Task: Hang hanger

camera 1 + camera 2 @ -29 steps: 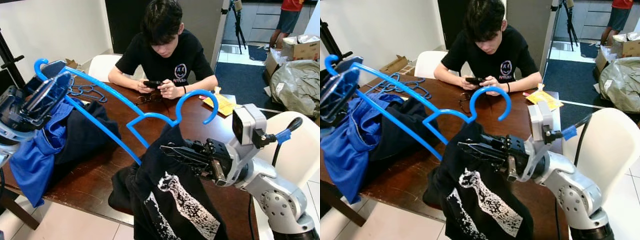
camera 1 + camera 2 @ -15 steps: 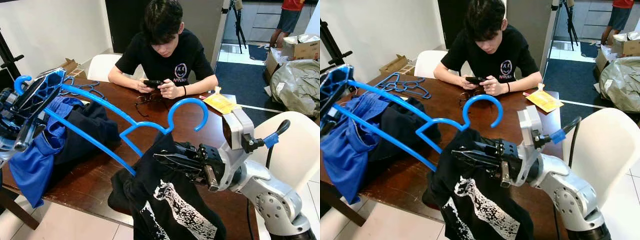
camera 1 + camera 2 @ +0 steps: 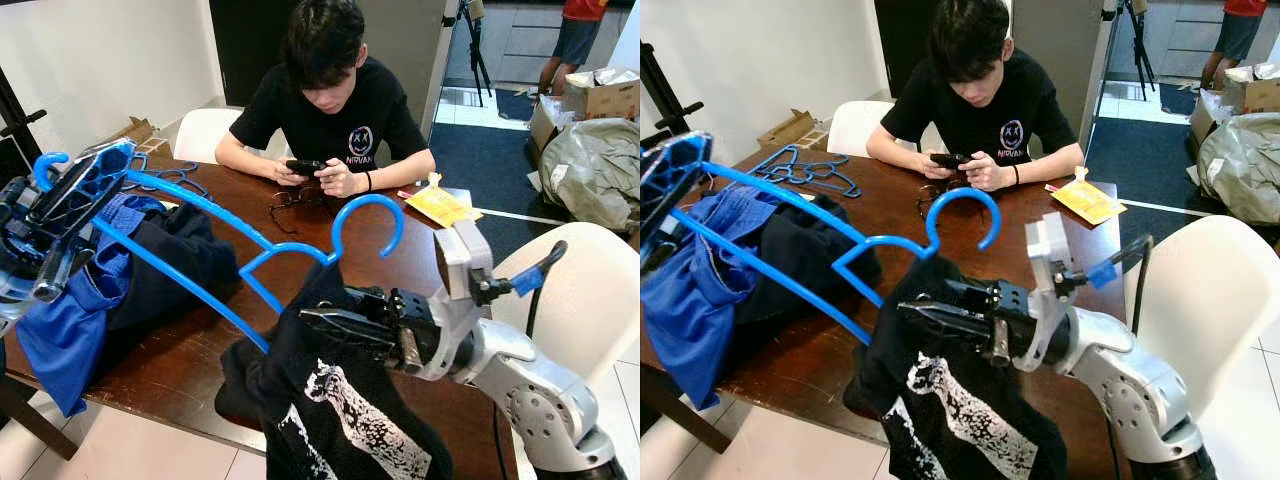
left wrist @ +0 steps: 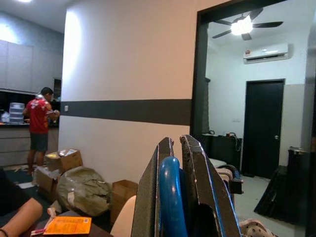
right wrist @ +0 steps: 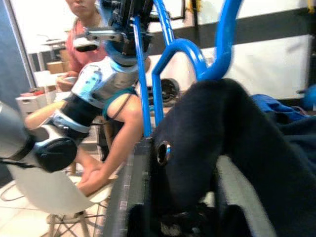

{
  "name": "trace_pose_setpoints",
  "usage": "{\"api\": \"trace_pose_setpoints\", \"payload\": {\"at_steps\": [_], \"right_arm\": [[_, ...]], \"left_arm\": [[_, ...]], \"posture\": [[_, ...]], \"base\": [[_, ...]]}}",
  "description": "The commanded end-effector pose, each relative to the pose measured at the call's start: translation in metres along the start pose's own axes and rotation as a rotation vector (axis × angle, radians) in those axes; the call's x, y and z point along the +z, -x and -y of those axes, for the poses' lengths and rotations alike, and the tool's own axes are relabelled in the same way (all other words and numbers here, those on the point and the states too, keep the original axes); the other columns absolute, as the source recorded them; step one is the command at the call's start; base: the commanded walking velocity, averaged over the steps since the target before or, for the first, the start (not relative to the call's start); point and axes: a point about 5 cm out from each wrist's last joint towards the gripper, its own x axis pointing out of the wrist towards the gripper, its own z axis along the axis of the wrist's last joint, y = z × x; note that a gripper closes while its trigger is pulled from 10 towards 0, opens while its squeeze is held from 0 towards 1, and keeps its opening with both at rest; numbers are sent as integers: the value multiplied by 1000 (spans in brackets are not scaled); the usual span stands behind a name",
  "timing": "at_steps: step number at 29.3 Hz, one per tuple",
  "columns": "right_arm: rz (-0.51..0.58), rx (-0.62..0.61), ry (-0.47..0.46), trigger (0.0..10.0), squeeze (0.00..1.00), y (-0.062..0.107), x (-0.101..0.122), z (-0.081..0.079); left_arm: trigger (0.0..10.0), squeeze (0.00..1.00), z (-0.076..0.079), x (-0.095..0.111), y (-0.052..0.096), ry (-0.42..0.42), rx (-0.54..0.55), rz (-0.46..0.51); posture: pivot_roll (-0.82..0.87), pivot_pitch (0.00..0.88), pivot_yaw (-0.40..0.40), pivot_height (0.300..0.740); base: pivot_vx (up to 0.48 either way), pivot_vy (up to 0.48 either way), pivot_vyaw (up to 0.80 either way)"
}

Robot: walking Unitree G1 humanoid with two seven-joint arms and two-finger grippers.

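The left tool (image 3: 70,215) is up at the robot's left, its two black fingers (image 4: 150,197) pressed tight on one end of the blue hanger (image 3: 215,255), the blue bar squeezed between them in the left wrist view. The hanger runs across above the tabletop (image 3: 190,360), tilted, its hook (image 3: 368,225) curling up near the middle of the scene. Over on the right, the right tool (image 3: 335,325) is clamped on the black shirt (image 3: 350,420), cloth bunched between its fingers, and the shirt's top sits just under the hanger's hook end while the printed part droops off the tabletop's near edge. A heap of blue cloth (image 3: 60,320) and dark cloth (image 3: 165,265) lies on the tabletop under the left tool. More blue hangers (image 3: 805,172) lie flat farther back. Across the tabletop a person in a black T-shirt (image 3: 330,110) sits bent over a phone (image 3: 303,167), with glasses (image 3: 290,198) and a yellow packet (image 3: 440,205) nearby. A white chair (image 3: 590,300) stands at the robot's right.
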Motion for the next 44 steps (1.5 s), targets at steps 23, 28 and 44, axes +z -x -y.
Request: {"api": "trace_pose_setpoints", "payload": {"at_steps": [23,28,44], "right_arm": [[-376,-612,304,10000,0,30,-31,77],[-142,-604,198,10000,0,17,-15,75],[313,-283,34,10000,0,70,41,50]], "left_arm": [[0,0,-20,79,-5,-479,306,-56],[0,0,-8,79,-26,-428,204,38],[0,0,-16,47,9,73,147,-4]], "posture": [[119,2,18,740],[122,0,20,740],[121,0,32,740]], "base": [[0,0,0],[0,0,0],[0,0,0]]}}
